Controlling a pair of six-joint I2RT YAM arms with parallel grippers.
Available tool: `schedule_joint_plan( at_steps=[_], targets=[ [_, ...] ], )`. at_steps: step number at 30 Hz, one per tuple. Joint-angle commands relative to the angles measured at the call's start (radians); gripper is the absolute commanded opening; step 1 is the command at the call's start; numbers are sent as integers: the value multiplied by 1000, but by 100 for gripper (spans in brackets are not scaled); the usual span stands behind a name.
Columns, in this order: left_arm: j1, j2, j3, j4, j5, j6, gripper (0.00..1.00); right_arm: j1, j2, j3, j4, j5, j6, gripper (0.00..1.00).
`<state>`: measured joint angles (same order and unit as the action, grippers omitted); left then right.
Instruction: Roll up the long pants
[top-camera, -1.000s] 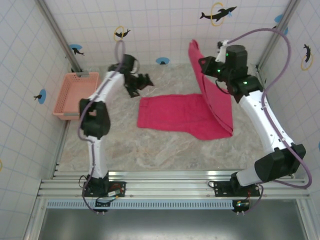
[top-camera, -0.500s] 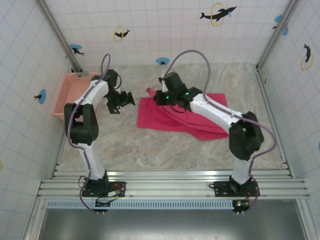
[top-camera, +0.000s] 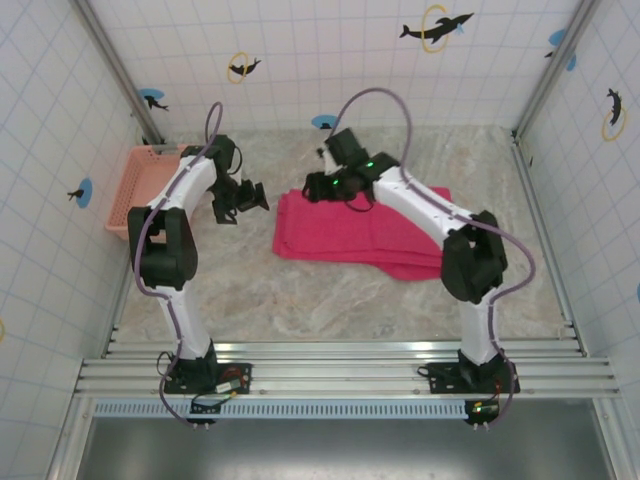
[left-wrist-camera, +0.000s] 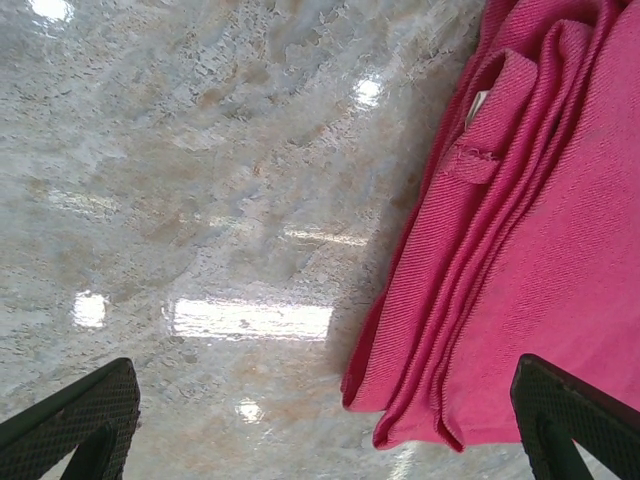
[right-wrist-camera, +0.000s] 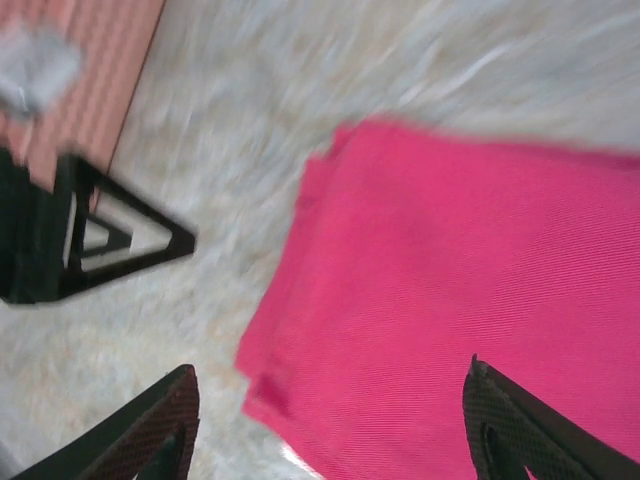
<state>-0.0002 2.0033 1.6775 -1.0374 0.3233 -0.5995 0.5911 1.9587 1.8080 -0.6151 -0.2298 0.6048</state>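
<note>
From above, you see the pants folded flat on the tabletop. Your left wrist view adds their stacked edges. Left gripper sits beside them, right gripper over their corner, both jaws spread, empty.

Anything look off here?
Nothing spilled or damaged. The long pants lie folded flat, but the layers aren't squared: edges stagger at the left end, and a lower layer juts out at the near right corner.
</note>
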Motion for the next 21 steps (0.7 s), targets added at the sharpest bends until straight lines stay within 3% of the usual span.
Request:
schedule_joint_plan(
  at_steps=[1,6,10,15,21],
  targets=[
    [-20,11,47,-23,-40,49,97,-136,-171,0,-191,45,-100,73],
    [-126,52,105,-23,-42,42,97,-362,-302,-248,-242,90,-166,73],
    [-220,111,96,1,9,-12,98,-525,-309,-396,-258,98,-239,73],
    [-279,144,32,56,71,-85,98,-617,-228,-493,-221,90,-307,73],
    [-316,135,-18,63,69,-107,98,-642,-88,-478,-200,101,-374,72]
  ],
)
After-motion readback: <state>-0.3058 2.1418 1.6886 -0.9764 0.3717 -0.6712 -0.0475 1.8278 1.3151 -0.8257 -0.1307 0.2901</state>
